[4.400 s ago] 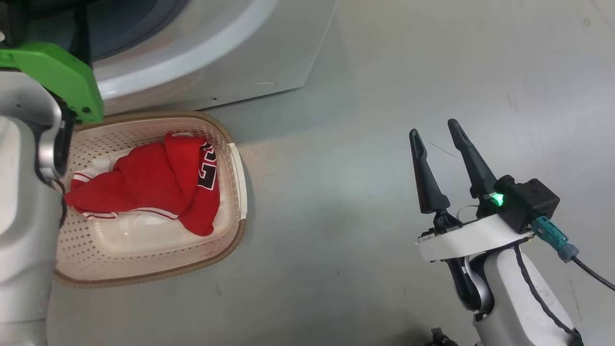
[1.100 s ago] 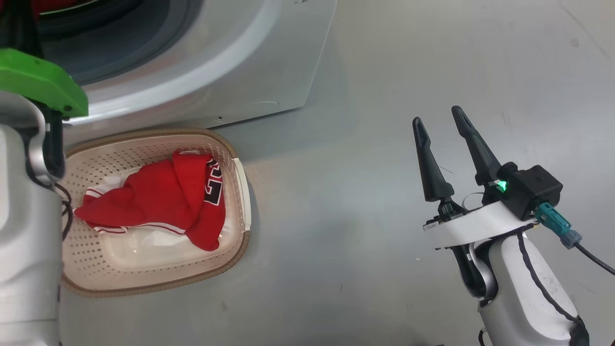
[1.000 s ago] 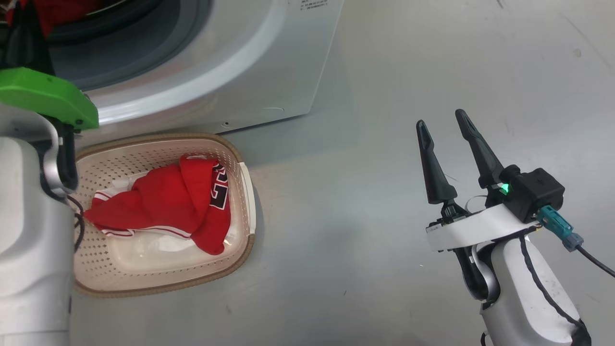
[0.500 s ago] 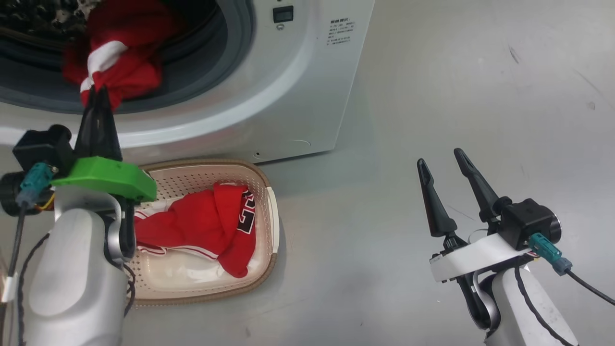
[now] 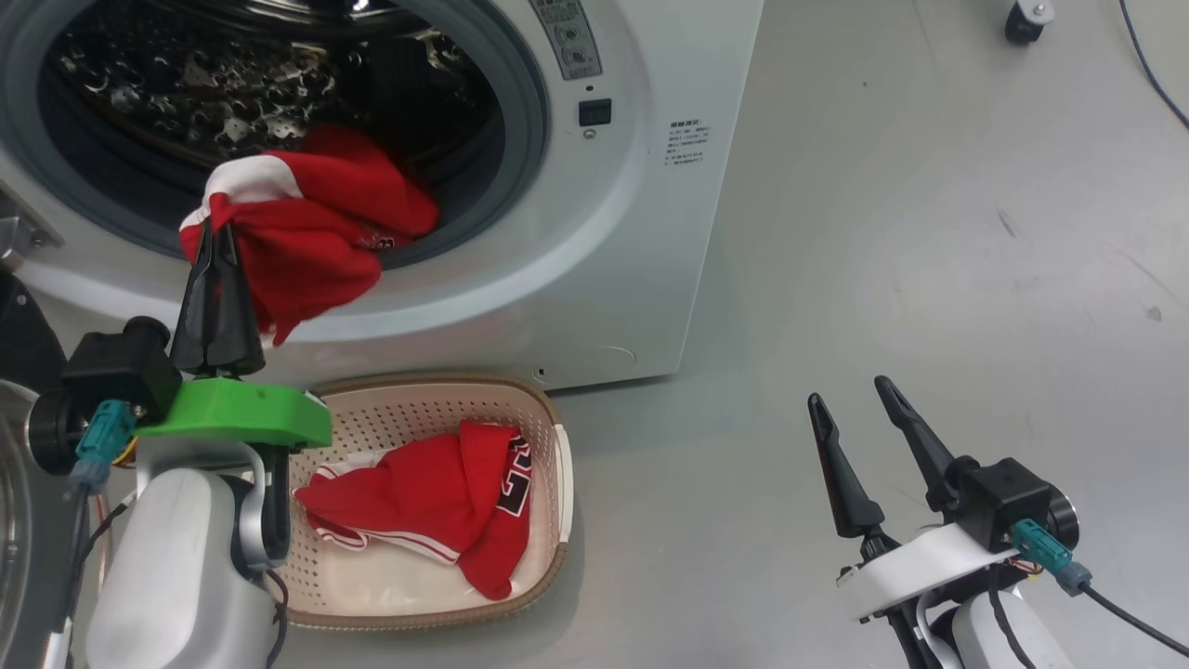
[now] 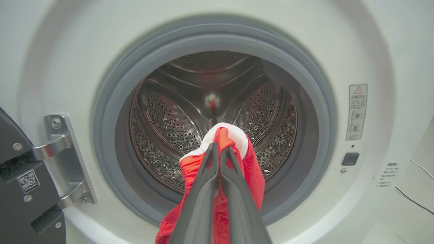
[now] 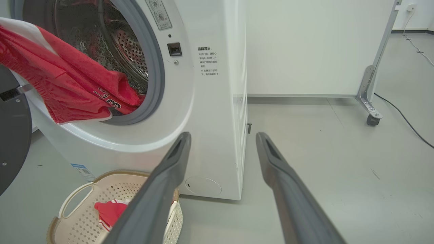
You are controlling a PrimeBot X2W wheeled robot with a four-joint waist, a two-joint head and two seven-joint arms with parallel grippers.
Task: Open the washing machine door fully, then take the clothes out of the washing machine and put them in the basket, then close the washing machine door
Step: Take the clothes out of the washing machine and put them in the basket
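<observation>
Red clothes with white trim, cream perforated basket, brown rim, white washing machine, grey seal

So it's all on a plain grey floor, smooth and kinda glossy, with a few dark scuffs. The washing machine stands straight on it. The basket sits on the floor just in front of the machine's base. Well off to the right there's a caster wheel with a dark cable lying near it.

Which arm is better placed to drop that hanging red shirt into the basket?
Left. The left hand is shut on the red shirt near the basket; the right hand is open, farther away.
</observation>
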